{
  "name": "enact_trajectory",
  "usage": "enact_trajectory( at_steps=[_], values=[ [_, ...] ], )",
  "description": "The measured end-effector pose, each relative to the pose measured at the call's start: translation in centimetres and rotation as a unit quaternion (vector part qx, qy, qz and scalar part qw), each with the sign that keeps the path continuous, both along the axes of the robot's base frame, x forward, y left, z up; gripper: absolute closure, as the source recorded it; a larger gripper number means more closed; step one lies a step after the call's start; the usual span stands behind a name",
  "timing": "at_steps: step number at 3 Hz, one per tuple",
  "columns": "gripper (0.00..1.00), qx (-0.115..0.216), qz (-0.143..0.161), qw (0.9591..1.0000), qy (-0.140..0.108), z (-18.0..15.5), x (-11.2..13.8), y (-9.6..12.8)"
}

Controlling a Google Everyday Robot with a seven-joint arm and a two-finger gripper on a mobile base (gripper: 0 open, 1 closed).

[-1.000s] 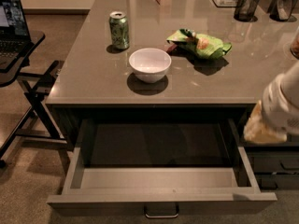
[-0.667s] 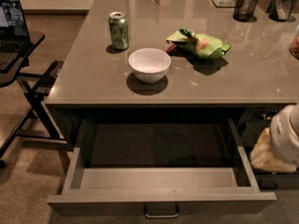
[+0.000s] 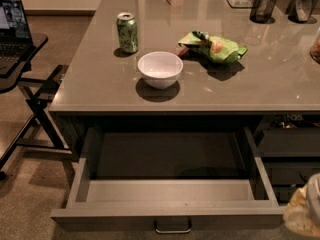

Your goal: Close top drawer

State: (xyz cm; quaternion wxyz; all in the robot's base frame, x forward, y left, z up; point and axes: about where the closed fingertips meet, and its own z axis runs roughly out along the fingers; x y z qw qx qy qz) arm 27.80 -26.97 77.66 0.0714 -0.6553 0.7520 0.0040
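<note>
The top drawer [image 3: 170,190] is pulled far out from under the grey counter. Its dark flat front [image 3: 115,219] runs along the bottom of the camera view, with a small metal loop handle [image 3: 172,227] at its middle. Its pale grey inner walls and floor show, with nothing visible inside. My gripper [image 3: 305,210] is a pale blurred shape at the lower right edge, just right of the drawer's front right corner and apart from the handle.
On the counter [image 3: 280,84] stand a white bowl [image 3: 160,69], a green can [image 3: 127,32], a green snack bag [image 3: 214,46] and a black mesh cup [image 3: 263,6]. A laptop stand [image 3: 20,59] is at left. Narrower dark drawers [image 3: 287,144] are at right.
My gripper has dropped from beside the counter's right edge down to the lower right corner of the view. The drawer has not moved.
</note>
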Motion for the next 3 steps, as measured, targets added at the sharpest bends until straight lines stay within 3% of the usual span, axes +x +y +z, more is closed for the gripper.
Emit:
enact_trajectory(
  at_steps=[1,2,3],
  values=[
    [1.0,-0.003,0.023,0.9997,0.003,-0.4,-0.5,-0.1],
    [1.0,-0.003,0.023,0.9997,0.003,-0.4,-0.5,0.0],
    [1.0,-0.002,0.052,0.9984,0.022,-3.2,-2.1,1.8]
  ],
)
